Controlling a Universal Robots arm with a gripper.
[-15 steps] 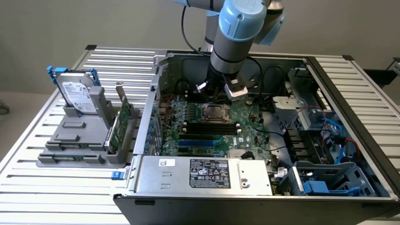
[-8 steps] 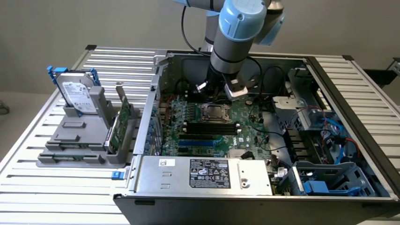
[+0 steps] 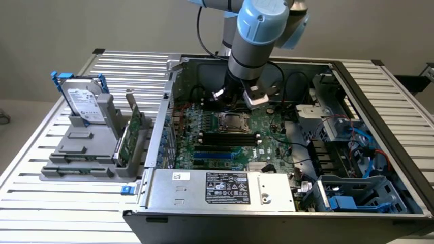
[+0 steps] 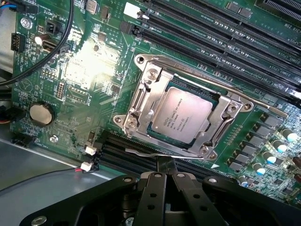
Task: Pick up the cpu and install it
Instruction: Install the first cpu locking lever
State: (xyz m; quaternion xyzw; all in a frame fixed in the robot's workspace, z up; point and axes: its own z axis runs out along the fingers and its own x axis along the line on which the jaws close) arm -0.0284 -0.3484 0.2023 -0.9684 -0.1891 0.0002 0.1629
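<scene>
The cpu (image 4: 181,115), a flat silver square with faint print, lies seated in the dark socket on the green motherboard, and the socket's metal frame (image 4: 140,101) sits around its edges. In the exterior view the cpu (image 3: 233,122) is in the middle of the open computer case, just below the arm's wrist. My gripper (image 4: 165,165) is shut, its two black fingers pressed together, with the tips at the socket's near edge beside the thin metal lever (image 4: 138,151). I see nothing held between the fingers. In the exterior view the gripper (image 3: 235,105) hangs close over the board.
Black memory slots (image 4: 225,33) run beside the socket, and a coin battery (image 4: 41,113) and black cables (image 4: 56,52) lie on the other side. The case walls, a power supply (image 3: 224,188) and drive bays (image 3: 352,193) surround the board. A hard drive (image 3: 85,104) stands in a grey holder outside the case.
</scene>
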